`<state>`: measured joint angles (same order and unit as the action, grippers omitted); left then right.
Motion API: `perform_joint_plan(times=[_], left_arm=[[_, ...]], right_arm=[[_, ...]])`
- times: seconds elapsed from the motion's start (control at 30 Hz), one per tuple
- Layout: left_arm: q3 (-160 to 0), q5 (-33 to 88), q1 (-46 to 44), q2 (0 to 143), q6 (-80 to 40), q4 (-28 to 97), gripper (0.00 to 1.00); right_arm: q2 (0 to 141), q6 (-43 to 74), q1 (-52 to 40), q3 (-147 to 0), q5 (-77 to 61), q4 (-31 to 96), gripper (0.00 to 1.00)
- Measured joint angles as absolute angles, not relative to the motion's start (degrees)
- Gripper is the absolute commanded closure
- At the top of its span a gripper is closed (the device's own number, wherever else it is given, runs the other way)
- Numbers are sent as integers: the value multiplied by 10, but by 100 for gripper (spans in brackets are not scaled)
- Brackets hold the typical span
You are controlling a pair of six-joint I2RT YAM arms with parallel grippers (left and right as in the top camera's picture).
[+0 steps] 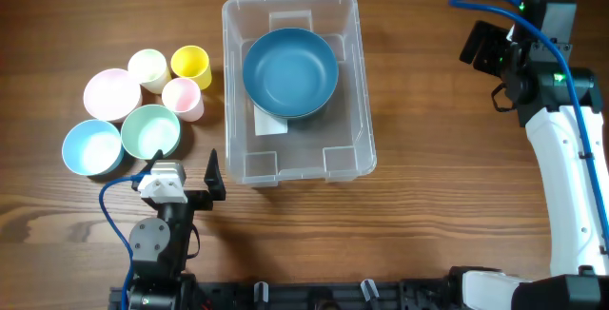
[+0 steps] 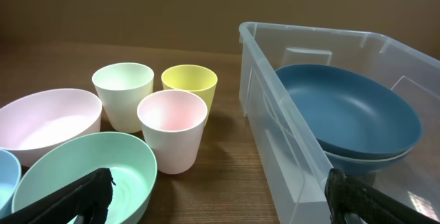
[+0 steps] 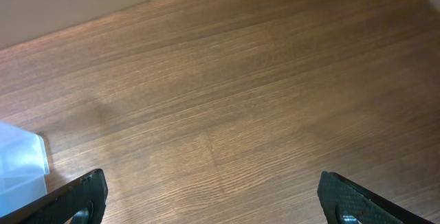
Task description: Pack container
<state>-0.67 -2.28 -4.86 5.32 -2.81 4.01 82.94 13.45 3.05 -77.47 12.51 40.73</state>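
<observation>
- Container (image 1: 230,110), clear plastic, sits mid-bench (image 1: 428,234) with a dark blue bowl (image 1: 290,72) inside its far half.
- Left claw (image 2: 220,198) hangs near the container's front-left corner, jaws wide apart, gripping nothing.
- Right claw (image 3: 216,202) hovers over the bench well right of the container, jaws apart, empty.
- Left of the container stand 6 pieces: pink bowl (image 1: 112,94), mint bowl (image 1: 150,131), light blue bowl (image 1: 91,147), white cup (image 1: 147,67), yellow cup (image 1: 190,64), pink cup (image 1: 182,98).

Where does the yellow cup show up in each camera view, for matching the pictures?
Overhead: yellow cup upper left, just left of the container.
Left wrist: yellow cup near centre, behind the pink cup, left of the container.
Right wrist: not in it.
Shared landmark: the container; the clear corner at the right wrist view's left edge is probably it.
</observation>
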Motion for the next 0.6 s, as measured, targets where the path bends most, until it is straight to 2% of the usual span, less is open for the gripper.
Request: perform_joint_plan(times=[0.47, 0.6], left_arm=[[-8, 21, -48, 53, -30, -23, 0], [-48, 17, -48, 60, -59, 41, 0]], right_arm=[[829, 135, 30, -775, 125, 407, 0], [829, 135, 30, -775, 125, 407, 0]])
